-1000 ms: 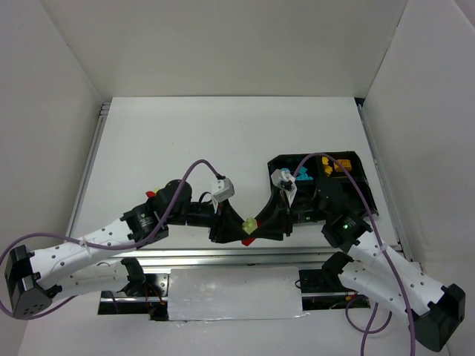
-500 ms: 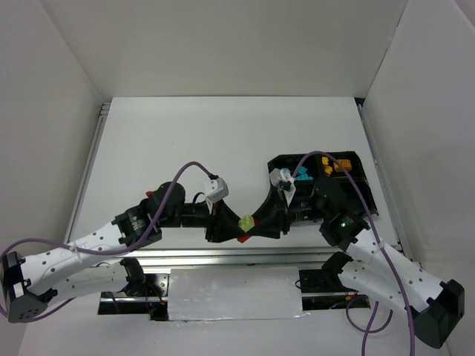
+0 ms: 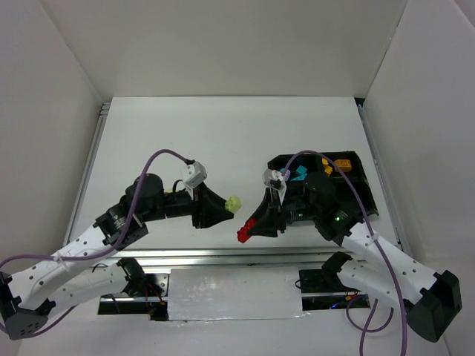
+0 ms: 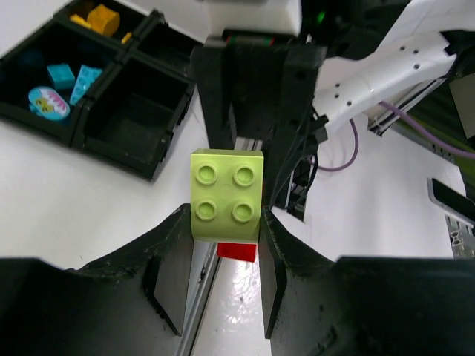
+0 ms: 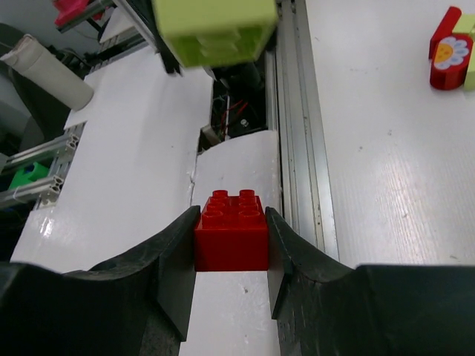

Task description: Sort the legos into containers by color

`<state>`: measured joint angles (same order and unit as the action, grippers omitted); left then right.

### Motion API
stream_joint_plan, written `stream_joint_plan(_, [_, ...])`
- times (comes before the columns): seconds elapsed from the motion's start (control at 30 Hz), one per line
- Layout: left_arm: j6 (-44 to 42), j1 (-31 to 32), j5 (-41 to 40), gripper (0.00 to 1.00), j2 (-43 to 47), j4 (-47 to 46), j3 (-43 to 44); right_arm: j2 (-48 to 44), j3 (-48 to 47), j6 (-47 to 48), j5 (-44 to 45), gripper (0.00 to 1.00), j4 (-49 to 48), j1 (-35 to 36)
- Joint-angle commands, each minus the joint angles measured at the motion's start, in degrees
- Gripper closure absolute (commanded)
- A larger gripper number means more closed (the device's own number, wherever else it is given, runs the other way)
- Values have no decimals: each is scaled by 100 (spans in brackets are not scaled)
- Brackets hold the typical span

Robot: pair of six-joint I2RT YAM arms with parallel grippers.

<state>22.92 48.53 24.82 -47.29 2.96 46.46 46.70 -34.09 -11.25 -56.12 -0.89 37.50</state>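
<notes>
On your surface, the black tray sits to the right, with cyan bricks and yellow-orange bricks already separated inside. Your left gripper is clenched on the pale green brick and your right gripper on the red brick. Both are lifted near the front edge, likely for carrying to their own compartments.

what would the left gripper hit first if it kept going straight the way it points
Probably the right gripper, which faces it holding a red brick just ahead, though depth is unclear.
</notes>
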Motion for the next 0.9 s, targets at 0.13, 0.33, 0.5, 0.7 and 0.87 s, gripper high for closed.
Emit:
stream_joint_plan(0.13, [37, -63, -425, 100, 18, 11, 443, -195, 24, -368, 2065, 100, 107, -32])
stream_joint_plan(0.33, [55, -55, -1022, 100, 62, 319, 452, 426, -861, -2141, 6690, 100, 1956, -689])
stream_joint_plan(0.5, [116, -63, -1145, 100, 18, 521, 435, 674, -846, -2522, 6674, 100, 2734, -1403])
stream_joint_plan(0.7, [160, -55, -1032, 100, -79, 416, 355, 428, -740, -2865, 7079, 100, 3006, -1684])
stream_joint_plan(0.87, [178, -55, -847, 100, -184, 205, 267, 630, -757, -2787, 6930, 24, 3094, -1904])
